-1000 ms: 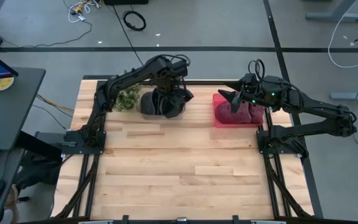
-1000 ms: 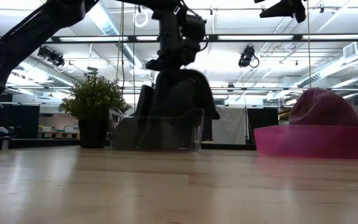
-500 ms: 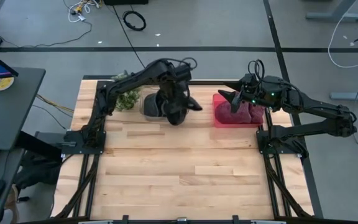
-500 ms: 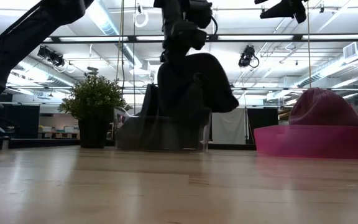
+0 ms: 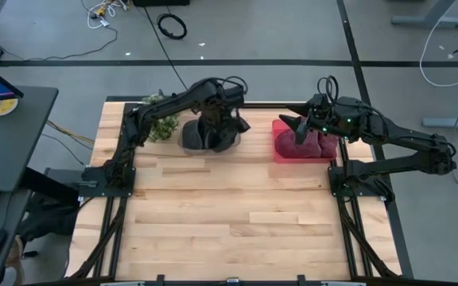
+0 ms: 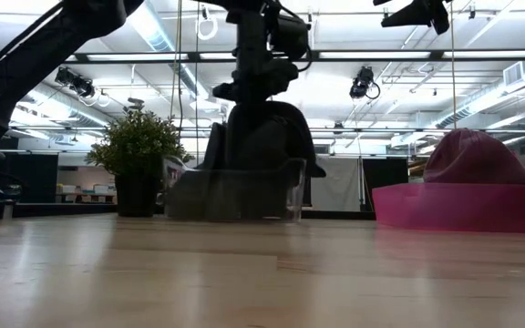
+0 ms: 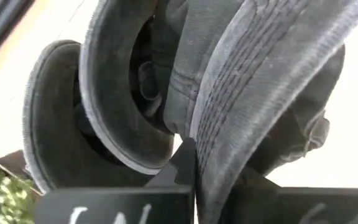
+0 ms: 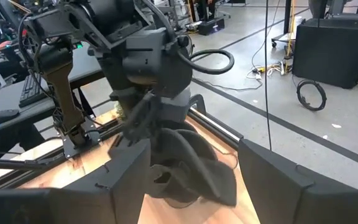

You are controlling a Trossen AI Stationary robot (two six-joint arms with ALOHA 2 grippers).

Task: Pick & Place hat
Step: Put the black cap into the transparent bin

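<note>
A dark grey hat (image 5: 223,137) (image 6: 264,137) hangs from my left gripper (image 5: 218,117) (image 6: 261,89), which is shut on it, over a clear bin (image 5: 184,135) (image 6: 199,193) at the table's far side. The hat's lower part sits inside the bin, beside another dark hat (image 7: 61,143). My right gripper (image 5: 291,124) (image 8: 196,186) hovers open above a maroon hat (image 5: 299,144) (image 6: 474,153) resting in a pink bin (image 5: 280,151) (image 6: 463,208). My left gripper pinches the grey hat's stitched brim (image 7: 229,118) between its two fingers (image 7: 182,165), coming from above and pointing down. The hat hangs below the fingers, its crown drooping into the clear bin. Whether it rests on the bin's floor I cannot tell.
A small potted plant (image 5: 162,125) (image 6: 138,155) stands left of the clear bin at the far edge. The pink bin sits to the right of it. The wooden table (image 5: 229,214) stretches bare toward the near edge. Cables lie on the floor beyond the table.
My left gripper lifted the hat up and swung it toward the table's right and near side, the hat flaring out, then came back and lowered it into the clear bin. It stayed shut on the hat.
</note>
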